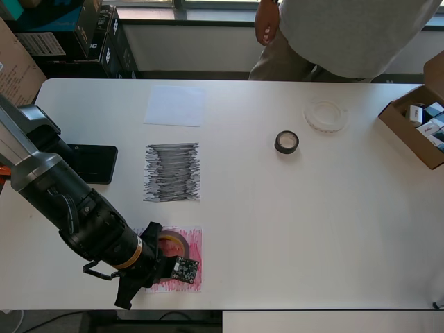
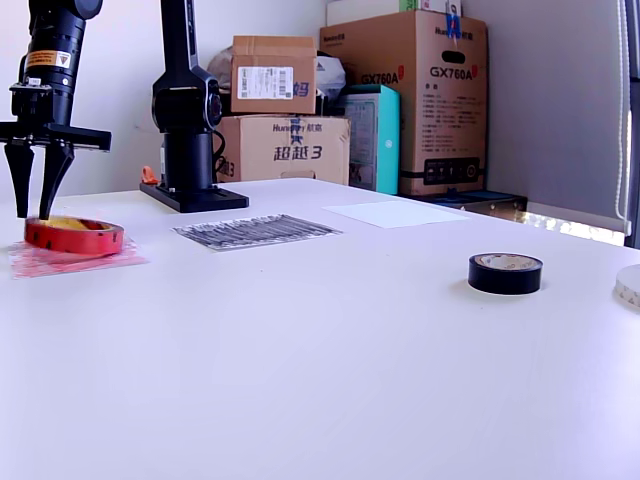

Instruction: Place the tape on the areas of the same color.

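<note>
The red tape ring [image 2: 75, 236] is tilted over the red scribbled sheet [image 2: 70, 258], near the table's front edge in the overhead view [image 1: 175, 243]. My gripper [image 2: 33, 213] points straight down with its fingers apart, the tips at the ring's left rim in the exterior view; I cannot tell if they touch it. In the overhead view the gripper [image 1: 166, 258] covers part of the ring. The small black tape [image 1: 286, 141] and the translucent ring [image 1: 326, 115] lie on bare table, far to the overhead view's right. The black scribbled sheet [image 1: 172, 173] and the white sheet [image 1: 175, 105] are bare.
A person [image 1: 333, 35] stands at the table's far edge. An open cardboard box [image 1: 416, 128] sits at the overhead view's right edge. A black base plate [image 1: 90, 163] lies left of the black sheet. Cardboard boxes [image 2: 400, 90] stand behind the table.
</note>
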Available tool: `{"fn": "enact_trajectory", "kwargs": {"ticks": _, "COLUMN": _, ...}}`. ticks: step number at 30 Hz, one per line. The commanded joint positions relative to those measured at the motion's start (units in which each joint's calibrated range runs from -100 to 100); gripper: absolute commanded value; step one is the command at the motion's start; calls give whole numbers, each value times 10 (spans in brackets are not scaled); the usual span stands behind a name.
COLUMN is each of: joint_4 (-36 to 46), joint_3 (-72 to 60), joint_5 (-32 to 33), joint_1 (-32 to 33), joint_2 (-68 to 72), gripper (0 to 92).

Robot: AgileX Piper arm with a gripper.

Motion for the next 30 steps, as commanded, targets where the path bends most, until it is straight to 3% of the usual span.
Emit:
{"fn": "enact_trajectory", "kwargs": {"ticks": 1, "joint_4": -4, "joint_3": 5, "joint_5": 2, "joint_1": -3, "joint_2": -3, "gripper": 359}}
{"fn": "enact_trajectory", "kwargs": {"ticks": 8, "joint_4": -4, "joint_3": 5, "joint_5": 2, "joint_1": -3, "joint_2": -3, "gripper": 475}}
{"fn": "enact_trajectory", "kwargs": {"ticks": 16, "joint_4": 5, "joint_3": -8, "joint_5": 3, "joint_1": -5, "joint_2": -27, "gripper": 477}}
{"fn": "enact_trajectory", "kwargs": {"ticks": 22, "joint_4": 13, "joint_3": -16, "joint_5": 39, "joint_1": -3, "joint_2": -146, "gripper": 477}}
{"fn": "enact_trajectory", "kwargs": {"ticks": 26, "joint_4": 104, "joint_3": -65, "joint_5": 73, "joint_1": 44, "joint_2": -201, "gripper": 477}}
{"fn": "enact_trajectory", "kwargs": {"ticks": 30, "joint_4": 218, "joint_3": -167, "joint_5": 148, "joint_1": 122, "joint_2": -201, "gripper": 477}}
